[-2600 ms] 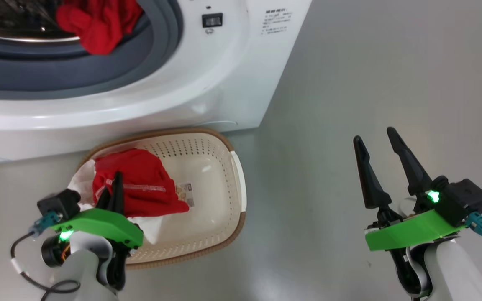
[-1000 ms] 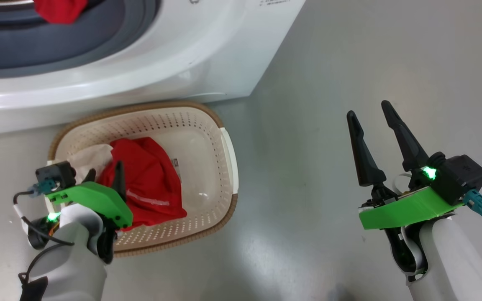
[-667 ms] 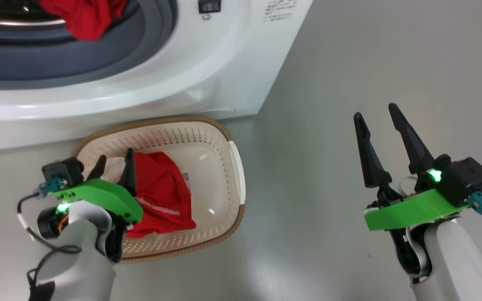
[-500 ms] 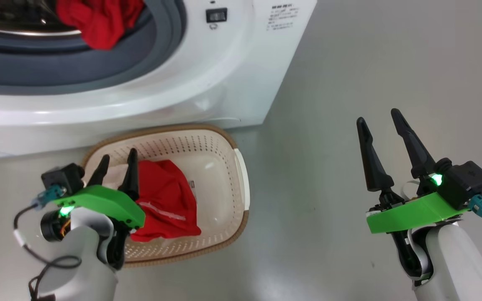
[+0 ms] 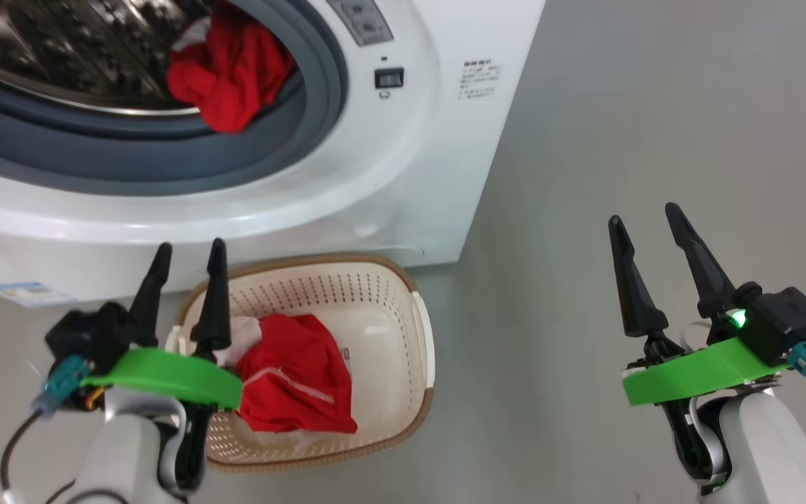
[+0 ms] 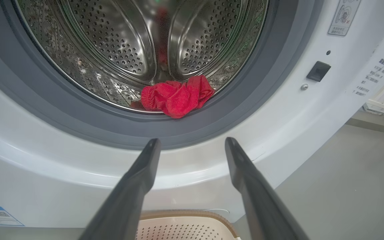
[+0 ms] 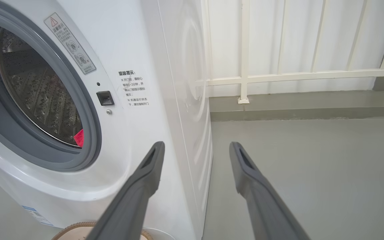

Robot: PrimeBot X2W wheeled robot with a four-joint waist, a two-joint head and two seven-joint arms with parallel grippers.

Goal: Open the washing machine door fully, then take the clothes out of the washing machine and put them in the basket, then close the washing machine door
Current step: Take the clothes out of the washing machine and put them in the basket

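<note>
Now left gripper (image 5: 189, 247) spread, empty, aimed at perforated steel drum (image 6: 112, 50) of white boxy washing machine (image 5: 403, 175), red garment (image 6: 178, 96) at its lip. Cream perforated plastic basket (image 5: 422, 336) below opening, presumably for short drops, holds red cloth (image 5: 298, 385). Aside, right gripper (image 5: 644, 214) spread, idle.

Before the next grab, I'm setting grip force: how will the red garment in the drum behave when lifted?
Crumpled in soft folds, the red garment likely flops and drapes. It looks thin, so probably light. Its edge spills over the drum lip, so it may drag there.
</note>
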